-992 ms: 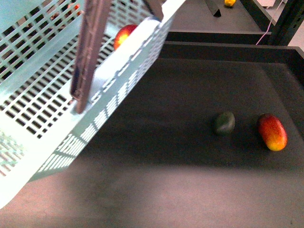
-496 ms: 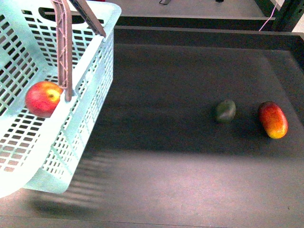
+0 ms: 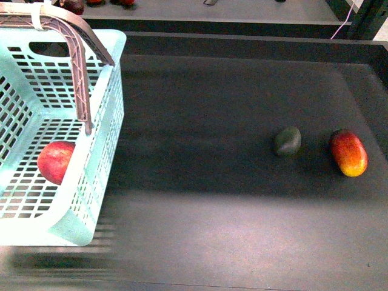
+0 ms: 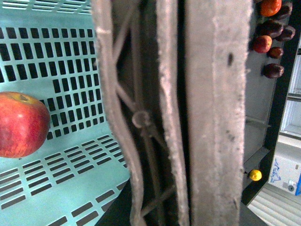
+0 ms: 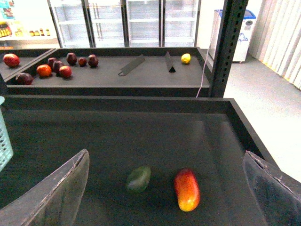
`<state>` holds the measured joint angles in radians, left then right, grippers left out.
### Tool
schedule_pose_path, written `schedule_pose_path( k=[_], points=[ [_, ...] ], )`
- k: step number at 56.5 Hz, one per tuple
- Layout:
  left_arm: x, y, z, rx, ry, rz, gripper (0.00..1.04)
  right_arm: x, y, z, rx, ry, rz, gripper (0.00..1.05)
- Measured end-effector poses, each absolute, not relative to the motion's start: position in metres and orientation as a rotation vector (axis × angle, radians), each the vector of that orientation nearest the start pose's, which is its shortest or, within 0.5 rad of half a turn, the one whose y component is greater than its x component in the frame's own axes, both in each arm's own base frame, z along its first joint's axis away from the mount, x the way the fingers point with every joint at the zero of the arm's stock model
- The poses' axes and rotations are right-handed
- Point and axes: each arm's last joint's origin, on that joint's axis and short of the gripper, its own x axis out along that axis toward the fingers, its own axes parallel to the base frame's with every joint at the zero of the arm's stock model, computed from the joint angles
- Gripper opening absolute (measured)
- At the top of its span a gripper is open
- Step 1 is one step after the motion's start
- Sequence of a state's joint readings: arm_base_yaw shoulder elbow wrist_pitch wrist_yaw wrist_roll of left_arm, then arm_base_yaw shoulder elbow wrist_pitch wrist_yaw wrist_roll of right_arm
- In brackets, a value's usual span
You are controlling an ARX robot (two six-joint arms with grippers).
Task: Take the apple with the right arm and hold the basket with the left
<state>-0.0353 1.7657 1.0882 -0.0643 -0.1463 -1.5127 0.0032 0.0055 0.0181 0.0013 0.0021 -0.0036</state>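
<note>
The turquoise basket [image 3: 103, 121] is at the left of the front view, its brownish-grey handles [image 3: 79, 73] raised. The red apple [image 3: 56, 161] lies inside it on the slotted floor; it also shows in the left wrist view [image 4: 21, 125]. My left gripper [image 4: 174, 141] is shut on the basket's handle [image 4: 117, 117], which fills the left wrist view. My right gripper [image 5: 167, 188] is open and empty, high above the dark table, its fingers [image 5: 56, 193] wide apart; neither arm shows in the front view.
A dark green avocado-like fruit [image 3: 287, 141] and a red-and-yellow mango-like fruit [image 3: 348, 152] lie on the dark table at the right. Behind it is a shelf [image 5: 141, 75] with several dark red fruits [image 5: 56, 66] and a yellow one [image 5: 186, 58].
The basket has swung from a steep tilt to nearly level and shifted left. The apple has rolled down to the basket floor. The two fruits on the table have not moved.
</note>
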Motion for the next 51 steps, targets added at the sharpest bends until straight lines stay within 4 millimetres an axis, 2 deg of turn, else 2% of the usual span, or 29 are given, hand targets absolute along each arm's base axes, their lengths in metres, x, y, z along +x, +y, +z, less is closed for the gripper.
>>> schedule_pose_path(
  k=[15,23,30,35,41,49,51],
  points=[
    [0.362,-0.012,0.167,-1.344,0.572,0.684,0.16,0.097,0.000,0.169,-0.004,-0.014,0.001,0.96],
    [0.358,-0.012,0.162,-1.331,0.622,0.707,0.16,0.097,0.000,0.169,-0.004,-0.014,0.001,0.96],
    [0.352,-0.010,0.158,-1.309,0.678,0.756,0.39,0.097,0.000,0.169,-0.004,-0.014,0.001,0.96],
    [0.351,-0.009,0.162,-1.313,0.678,0.749,0.51,0.097,0.000,0.169,-0.004,-0.014,0.001,0.96],
    [0.346,-0.006,0.172,-1.332,0.675,0.734,0.67,0.097,0.000,0.169,-0.004,-0.014,0.001,0.96],
    [0.324,-0.002,0.193,-1.363,0.666,0.714,0.98,0.097,0.000,0.169,-0.004,-0.014,0.001,0.96],
    [0.318,-0.001,0.197,-1.359,0.662,0.710,0.99,0.097,0.000,0.169,-0.004,-0.014,0.001,0.96]
  ],
)
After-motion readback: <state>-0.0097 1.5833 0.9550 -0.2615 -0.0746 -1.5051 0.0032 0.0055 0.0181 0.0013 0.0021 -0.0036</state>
